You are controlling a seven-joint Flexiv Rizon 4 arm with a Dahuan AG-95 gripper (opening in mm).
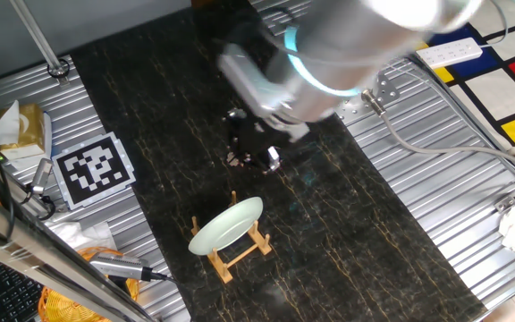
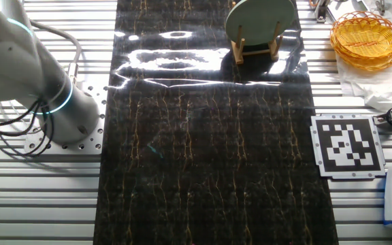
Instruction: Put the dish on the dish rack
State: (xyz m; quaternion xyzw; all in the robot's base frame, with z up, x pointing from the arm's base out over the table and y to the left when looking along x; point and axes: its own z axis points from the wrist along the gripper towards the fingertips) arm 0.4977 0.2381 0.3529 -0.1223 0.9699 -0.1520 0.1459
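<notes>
The pale mint-green dish (image 1: 226,225) stands on edge, tilted, in the small light-wood dish rack (image 1: 240,255) near the front of the dark marble-patterned mat. In the other fixed view the dish (image 2: 260,20) and the rack (image 2: 256,49) are at the far top edge. My gripper (image 1: 256,156) hangs above the mat a little behind the dish, apart from it, with nothing in it. It is dark and blurred, so its jaws do not show clearly. It is out of frame in the other fixed view, where only the arm (image 2: 26,68) shows at the left.
A black-and-white marker tag (image 1: 95,168) lies left of the mat and also shows in the other fixed view (image 2: 348,144). A wicker basket (image 2: 367,34) stands near the rack. A tissue box (image 1: 21,125) and a white power strip (image 1: 450,52) lie at the sides.
</notes>
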